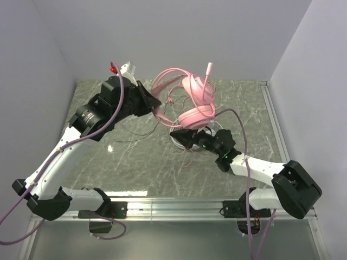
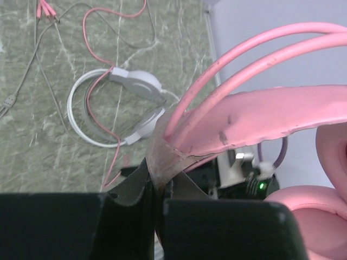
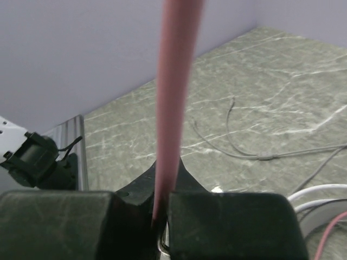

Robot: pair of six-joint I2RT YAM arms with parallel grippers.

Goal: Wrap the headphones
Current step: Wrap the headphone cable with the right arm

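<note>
Over the table [image 1: 135,173] the pink headphones [image 1: 196,89] hang lifted, their headband [image 2: 282,114] running 9 to 3 o'clock. The left gripper [image 1: 154,103] is clamped on its 9 o'clock end. The white headphones [image 2: 116,108] lie flat below. At 6 o'clock of the earcups [image 1: 199,116], the right gripper [image 1: 183,138] pinches the pink cable [image 3: 173,81], which rises toward 12 — so it is probably the winding arm.

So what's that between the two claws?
The pink headset, held up in the air. The left gripper clamps its headband, and the right gripper pinches a pink strand. The top view shows this best.
</note>
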